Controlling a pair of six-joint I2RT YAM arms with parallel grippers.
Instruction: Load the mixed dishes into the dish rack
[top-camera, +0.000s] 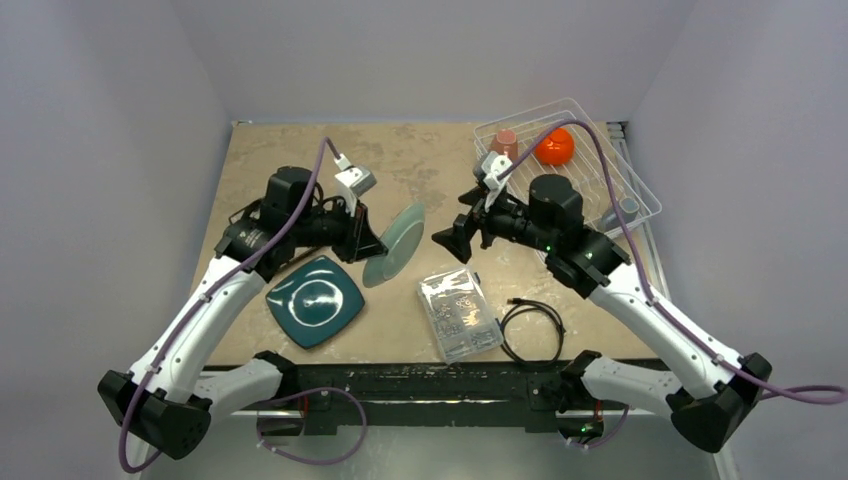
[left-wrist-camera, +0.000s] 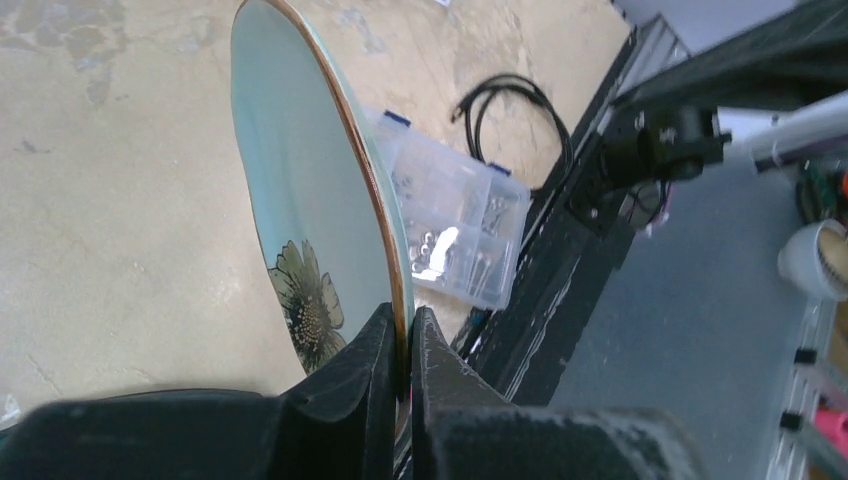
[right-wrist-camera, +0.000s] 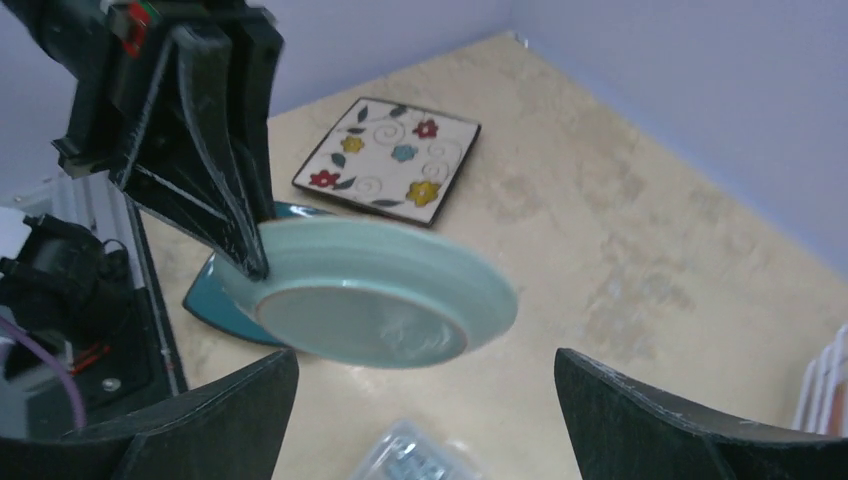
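Open lane mid-bench (top-camera: 430, 160) between pale green plate (top-camera: 395, 245), held on edge in the closed left gripper (left-wrist-camera: 402, 330), and right gripper (top-camera: 450, 240), spread wide and facing it. Near side cluttered: clear box (top-camera: 458, 313) just below that gap, black cable (top-camera: 530, 328) beside it, dark teal plate (top-camera: 315, 300) flat at the green plate's lower left. White floral plate (right-wrist-camera: 390, 160) flat beyond the teal one, hidden under left arm (top-camera: 280, 215) from above. Far bench strip bare. Dish rack (top-camera: 610, 165): far-left corner taken by pink cup (top-camera: 504, 143) and orange bowl (top-camera: 553, 147), grey mug (top-camera: 628, 205) at right edge, right arm (top-camera: 560, 215) overhanging near-left. Bare bars between bowl and mug.
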